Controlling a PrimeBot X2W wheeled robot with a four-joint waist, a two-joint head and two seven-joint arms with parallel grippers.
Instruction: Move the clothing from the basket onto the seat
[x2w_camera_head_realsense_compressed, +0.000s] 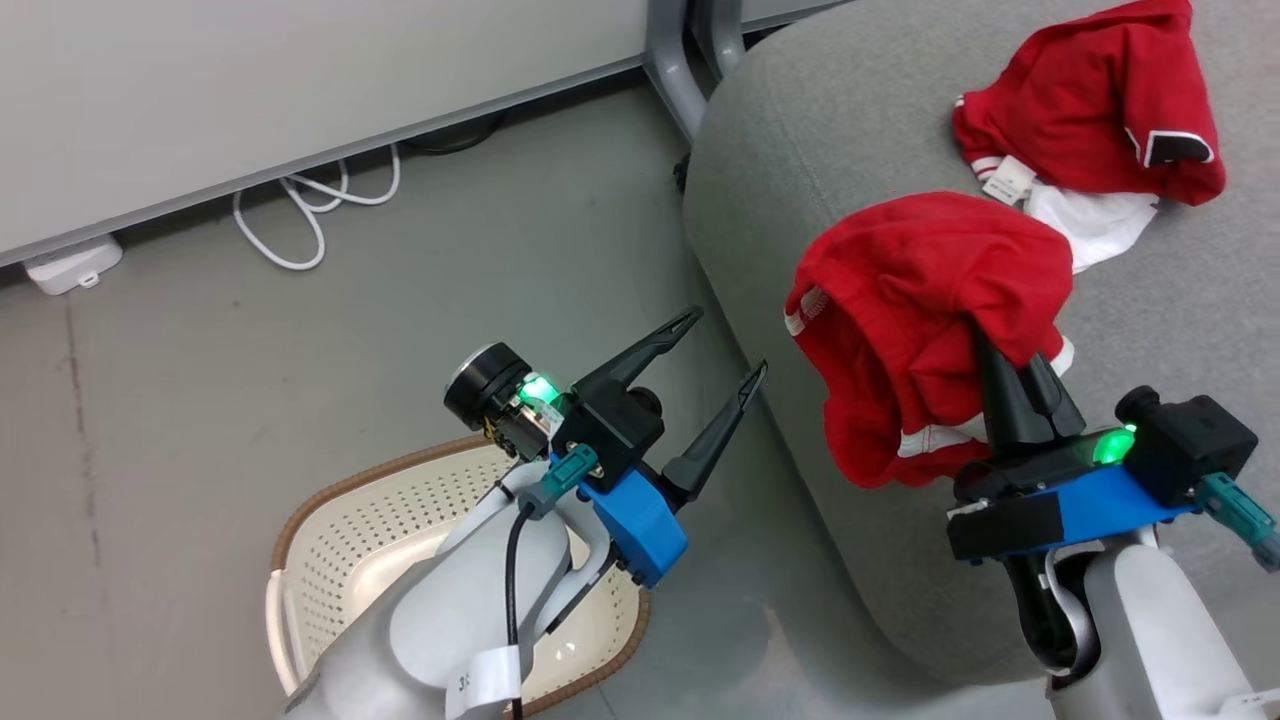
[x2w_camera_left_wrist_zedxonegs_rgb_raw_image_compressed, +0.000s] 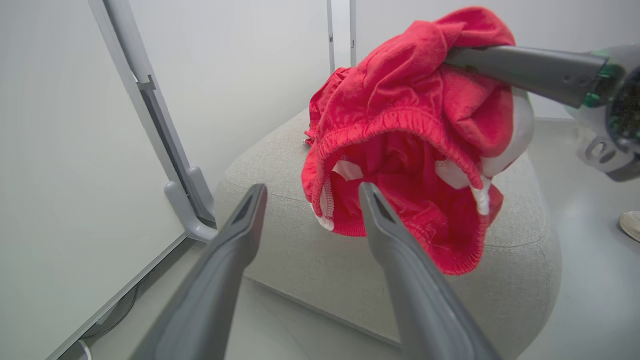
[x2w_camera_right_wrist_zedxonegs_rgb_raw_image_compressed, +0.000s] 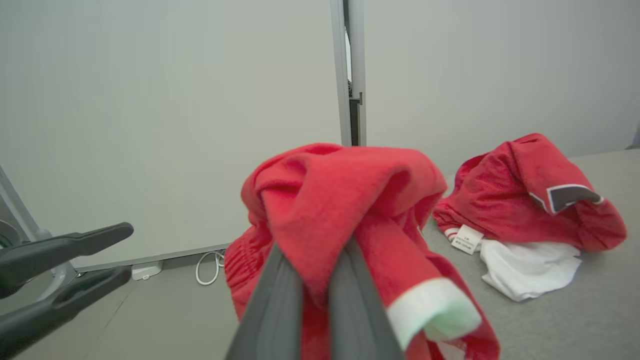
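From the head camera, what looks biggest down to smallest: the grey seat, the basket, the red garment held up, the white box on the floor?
1. Seat.
2-3. Basket and held garment look alike; the arm hides part of the basket, so no ranking.
4. White box.

The basket (x2w_camera_head_realsense_compressed: 330, 540) stands on the floor at the left, partly under the left arm, with the seat (x2w_camera_head_realsense_compressed: 800, 150) to its right. The left gripper (x2w_camera_head_realsense_compressed: 728, 342) hangs over the gap between them. The right gripper (x2w_camera_head_realsense_compressed: 1012, 380) holds the shorts (x2w_camera_head_realsense_compressed: 920, 300) above the seat's near edge. A second garment (x2w_camera_head_realsense_compressed: 1090, 110) lies on the seat behind them. A cable (x2w_camera_head_realsense_compressed: 310, 215) lies by the wall.
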